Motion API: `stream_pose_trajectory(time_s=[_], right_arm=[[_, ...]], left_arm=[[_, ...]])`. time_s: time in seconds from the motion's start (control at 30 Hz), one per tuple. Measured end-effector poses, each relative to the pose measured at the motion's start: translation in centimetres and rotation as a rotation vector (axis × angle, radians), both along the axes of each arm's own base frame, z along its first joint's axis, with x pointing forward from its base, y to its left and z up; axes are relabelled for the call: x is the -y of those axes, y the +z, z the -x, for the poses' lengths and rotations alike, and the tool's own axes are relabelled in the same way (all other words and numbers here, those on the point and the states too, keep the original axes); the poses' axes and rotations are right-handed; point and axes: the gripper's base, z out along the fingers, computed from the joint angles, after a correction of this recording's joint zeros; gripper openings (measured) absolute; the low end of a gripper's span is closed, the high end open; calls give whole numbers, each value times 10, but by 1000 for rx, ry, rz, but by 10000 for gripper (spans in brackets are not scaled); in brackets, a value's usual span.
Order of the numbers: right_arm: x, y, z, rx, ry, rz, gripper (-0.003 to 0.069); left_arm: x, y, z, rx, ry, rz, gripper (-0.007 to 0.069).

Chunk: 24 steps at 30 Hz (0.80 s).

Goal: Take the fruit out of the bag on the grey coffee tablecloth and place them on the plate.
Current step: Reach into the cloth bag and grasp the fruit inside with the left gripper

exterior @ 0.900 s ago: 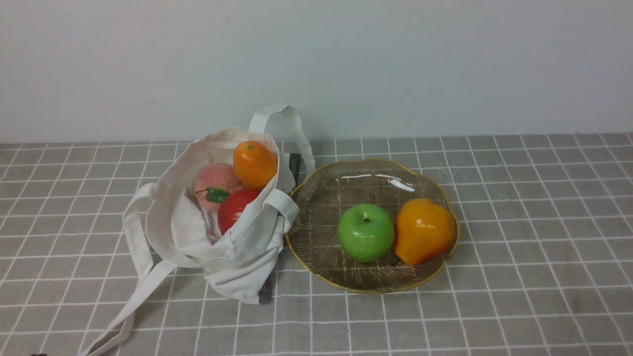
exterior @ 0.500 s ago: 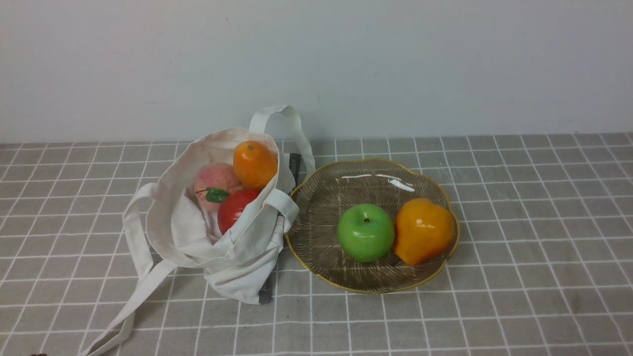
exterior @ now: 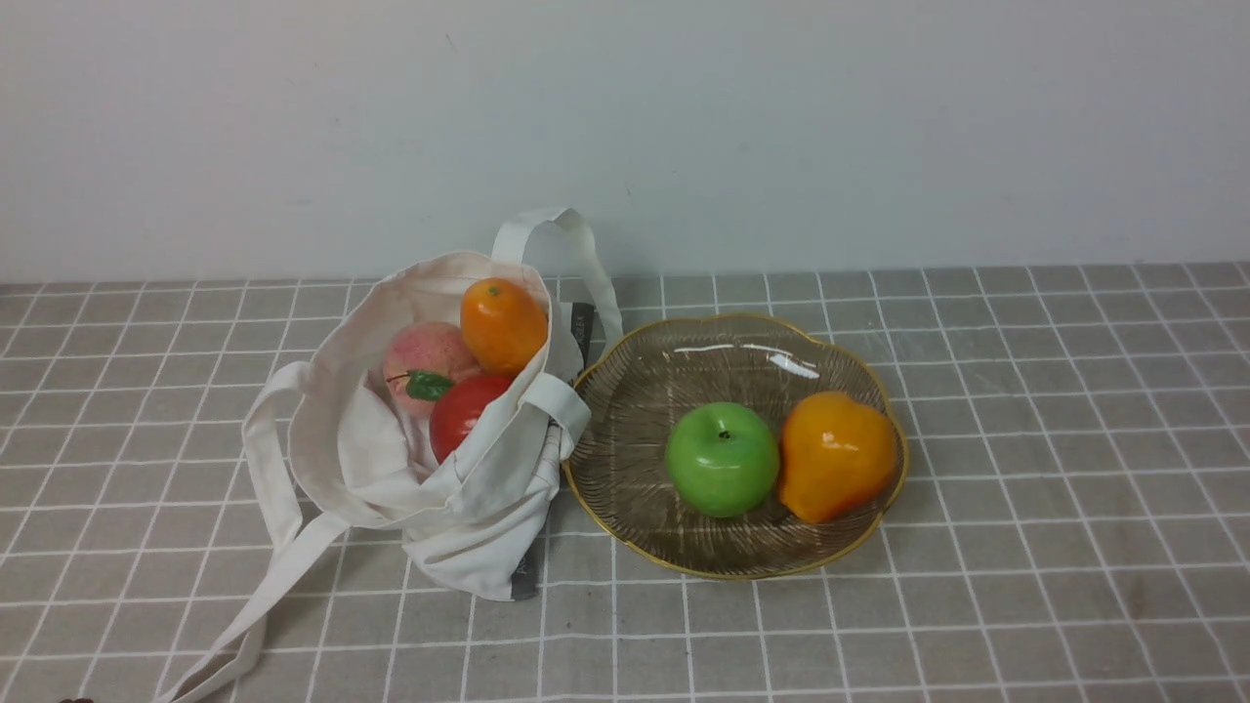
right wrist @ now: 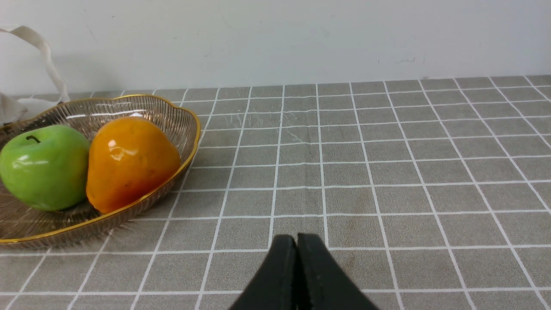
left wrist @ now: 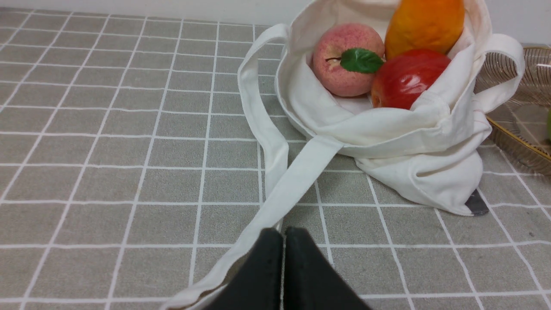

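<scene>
The off-white bag (exterior: 459,488) lies open on the grey tablecloth (exterior: 1025,547), left of the plate (exterior: 635,391). In it are the orange mango (exterior: 502,324), the pink peach (exterior: 422,359) and the round red fruit (exterior: 461,412). They also show in the left wrist view: mango (left wrist: 424,26), peach (left wrist: 342,64), red fruit (left wrist: 404,79), bag (left wrist: 422,172). My left gripper (left wrist: 283,234) is shut and empty, low over the cloth beside a strap, short of the bag. My right gripper (right wrist: 296,241) is shut and empty, right of the plate (right wrist: 185,125). Neither gripper shows in the front view.
A green apple (exterior: 723,459) and an orange-yellow pear (exterior: 835,454) lie on the plate; they also show in the right wrist view, apple (right wrist: 43,165) and pear (right wrist: 129,161). One long strap (exterior: 259,605) trails to the front left. A white wall (exterior: 684,127) stands behind.
</scene>
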Motion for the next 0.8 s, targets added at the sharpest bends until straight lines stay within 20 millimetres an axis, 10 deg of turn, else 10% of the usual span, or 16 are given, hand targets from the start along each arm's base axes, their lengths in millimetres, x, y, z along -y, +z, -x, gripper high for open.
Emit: stream_pose_trajectory(time_s=[0.8], right_arm=[[0,0,0,0,0,0,-15]], left_arm=[[2,0,0,-6,6,106,-8]])
